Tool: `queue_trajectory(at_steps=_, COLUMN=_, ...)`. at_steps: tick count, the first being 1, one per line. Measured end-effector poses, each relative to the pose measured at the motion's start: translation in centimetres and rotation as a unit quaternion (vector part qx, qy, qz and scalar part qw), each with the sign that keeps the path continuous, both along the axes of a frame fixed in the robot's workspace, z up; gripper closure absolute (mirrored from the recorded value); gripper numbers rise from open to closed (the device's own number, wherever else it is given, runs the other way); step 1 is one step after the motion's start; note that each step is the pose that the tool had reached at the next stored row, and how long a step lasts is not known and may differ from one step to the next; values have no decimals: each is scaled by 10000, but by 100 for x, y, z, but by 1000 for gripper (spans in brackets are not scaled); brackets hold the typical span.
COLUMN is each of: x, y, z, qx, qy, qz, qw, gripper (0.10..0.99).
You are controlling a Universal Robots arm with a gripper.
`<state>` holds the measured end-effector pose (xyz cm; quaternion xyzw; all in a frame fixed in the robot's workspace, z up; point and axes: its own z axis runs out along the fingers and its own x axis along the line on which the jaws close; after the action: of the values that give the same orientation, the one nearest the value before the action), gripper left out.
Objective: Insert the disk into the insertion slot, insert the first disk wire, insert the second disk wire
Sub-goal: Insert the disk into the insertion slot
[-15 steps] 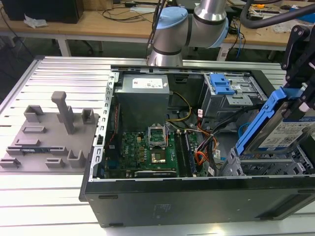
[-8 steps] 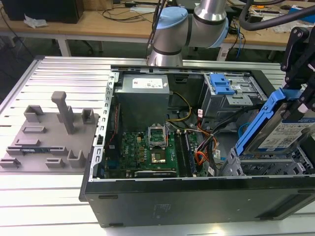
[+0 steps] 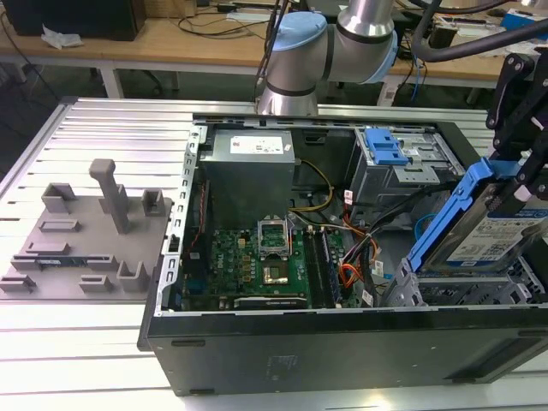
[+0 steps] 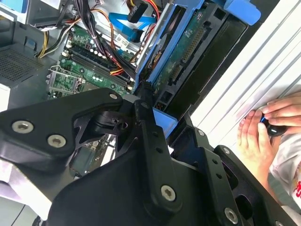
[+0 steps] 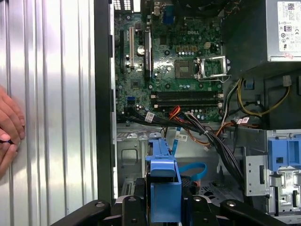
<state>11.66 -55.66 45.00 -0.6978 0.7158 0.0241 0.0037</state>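
In the exterior view the disk [image 3: 501,231], silver with a white-and-blue label in a bright blue carrier, hangs tilted at the right end of the open computer case. Its lower edge sits just above the insertion slot [image 3: 445,293], a grey perforated metal cage. My gripper [image 3: 524,175] is shut on the disk's raised end. The second wrist view shows the disk's green circuit side [image 4: 188,47] beyond my black fingers [image 4: 143,110]. In the first wrist view the blue carrier edge [image 5: 162,186] stands between my jaws, over grey cage metal [image 5: 128,157].
Black and orange cables [image 3: 364,248] run beside the cage. A larger grey bay with a blue latch [image 3: 385,145], the power supply [image 3: 248,167] and the motherboard [image 3: 257,261] fill the case. A grey fixture [image 3: 86,231] lies outside. A person's hand [image 4: 263,132] rests on the ribbed table.
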Motion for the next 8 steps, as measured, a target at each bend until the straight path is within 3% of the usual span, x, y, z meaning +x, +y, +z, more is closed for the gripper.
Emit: queue_trajectory(at_steps=8, x=0, y=0, z=-75, qx=0, qy=0, qz=0, qw=10000, gripper=722)
